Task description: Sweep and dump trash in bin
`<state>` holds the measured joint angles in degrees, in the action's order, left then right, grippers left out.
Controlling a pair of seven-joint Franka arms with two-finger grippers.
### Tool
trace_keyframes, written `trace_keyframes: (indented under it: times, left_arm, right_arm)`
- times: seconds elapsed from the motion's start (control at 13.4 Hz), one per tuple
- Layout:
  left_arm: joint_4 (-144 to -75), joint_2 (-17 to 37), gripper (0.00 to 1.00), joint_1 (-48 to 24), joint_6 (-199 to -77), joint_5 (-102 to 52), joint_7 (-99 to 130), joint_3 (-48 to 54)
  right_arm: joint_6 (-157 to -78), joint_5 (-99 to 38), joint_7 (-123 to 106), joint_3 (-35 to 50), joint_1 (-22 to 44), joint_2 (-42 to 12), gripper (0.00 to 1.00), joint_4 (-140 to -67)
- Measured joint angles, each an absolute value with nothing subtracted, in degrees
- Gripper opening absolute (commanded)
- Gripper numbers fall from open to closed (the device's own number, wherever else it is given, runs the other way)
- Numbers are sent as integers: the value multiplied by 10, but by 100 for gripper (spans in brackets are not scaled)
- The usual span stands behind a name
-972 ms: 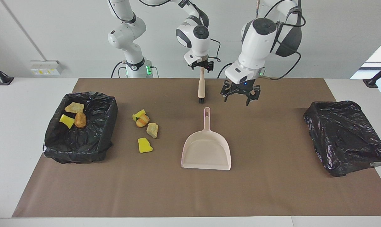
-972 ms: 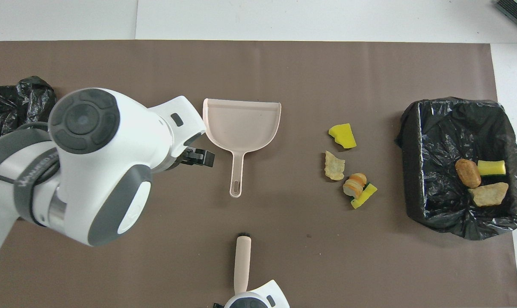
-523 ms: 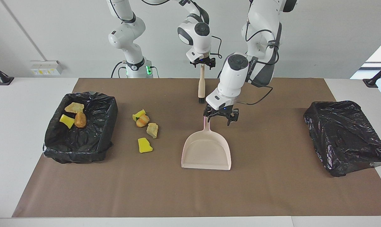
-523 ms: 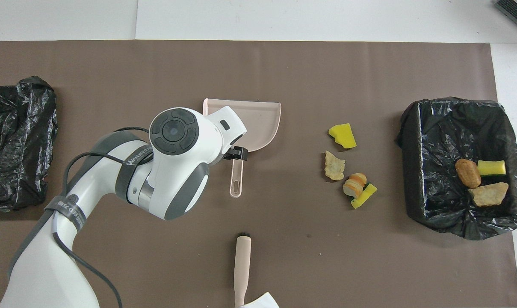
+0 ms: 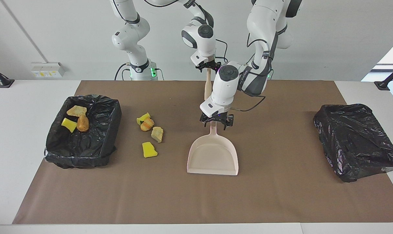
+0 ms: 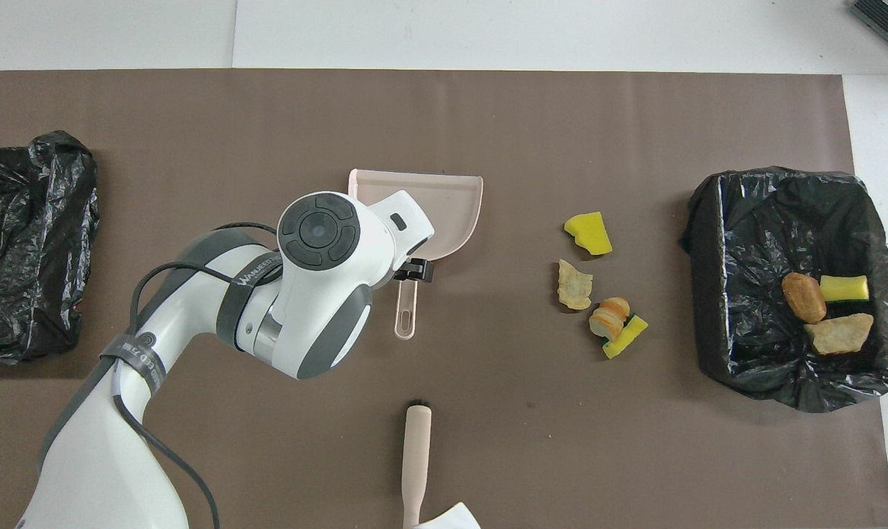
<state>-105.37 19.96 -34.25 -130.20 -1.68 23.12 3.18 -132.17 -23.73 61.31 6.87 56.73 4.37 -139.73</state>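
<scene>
The left gripper [image 5: 216, 121] stands wide over the dustpan [image 5: 213, 156] handle. The right gripper [image 5: 209, 67] is open over the brush [image 6: 416, 454], nearer the robots than the dustpan. 4 trash scraps [image 5: 150, 135] lie beside the dustpan.

4 trash bits [image 5: 150, 133] loose on the mat w/ yellow sponge, beige lump, orange piece; 3 more in the bin [image 5: 55, 143] already.
</scene>
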Motion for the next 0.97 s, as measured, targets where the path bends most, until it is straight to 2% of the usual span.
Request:
trace_keyframes:
  times: [0.07,0.22,0.3,0.37,0.45,0.52,0.6,0.82,0.9,0.97]
  left_arm:
    - [-1054,207,100,-344,-1316,-17,234,32]
    - [-1054,211,100,-344,-1325,-17,234,29]
    - [-1053,211,90,-344,-1325,-17,234,28]
    - [-1053,211,80,-344,-1325,-17,234,27]
    - [-1053,211,68,-344,-1325,-17,234,27]
    - [-1053,211,50,-344,-1325,-16,234,27]
    - [-1053,211,36,-344,-1325,-14,234,27]
    - [-1052,211,13,-344,-1324,21,234,27]
    - [-1051,210,2,-344,-1322,27,234,27]
    - [-1051,208,0,-343,-1319,30,234,26]
  right_arm:
    - [-1323,-237,613,69,568,44,73,-1398]
    - [-1323,-237,611,69,569,45,17,-1399]
    - [-1323,-237,609,69,570,46,5,-1399]
    - [-1323,-237,608,69,571,46,0,-1399]
    - [-1324,-237,608,69,571,46,0,-1399]
    - [-1324,-237,608,69,572,46,0,-1399]
    - [-1326,-237,607,69,572,46,0,-1399]
    - [-1325,-237,605,69,571,46,0,-1400]
    - [-1320,-237,605,68,570,46,0,-1399]
    - [-1304,-235,605,67,567,47,0,-1396]
